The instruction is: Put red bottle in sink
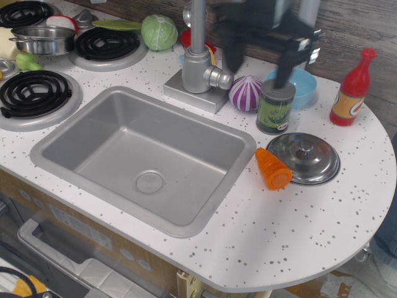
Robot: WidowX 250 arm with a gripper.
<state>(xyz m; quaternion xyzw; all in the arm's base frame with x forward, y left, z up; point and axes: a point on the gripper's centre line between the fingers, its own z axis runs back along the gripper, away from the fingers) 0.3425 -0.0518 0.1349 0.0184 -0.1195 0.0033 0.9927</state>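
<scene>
The sink is set in the white bench at the front, with nothing in it. Further back, the red bottle is stood upright at the right edge. The hand is seen above the can, spread wide, with nothing held.

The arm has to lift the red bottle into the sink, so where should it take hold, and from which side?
Probably the red bottle at its labelled body, the widest part, coming from above with fingers either side. It stands upright by the counter's far right edge, clear of the blue bowl. The gripper is open.
</scene>
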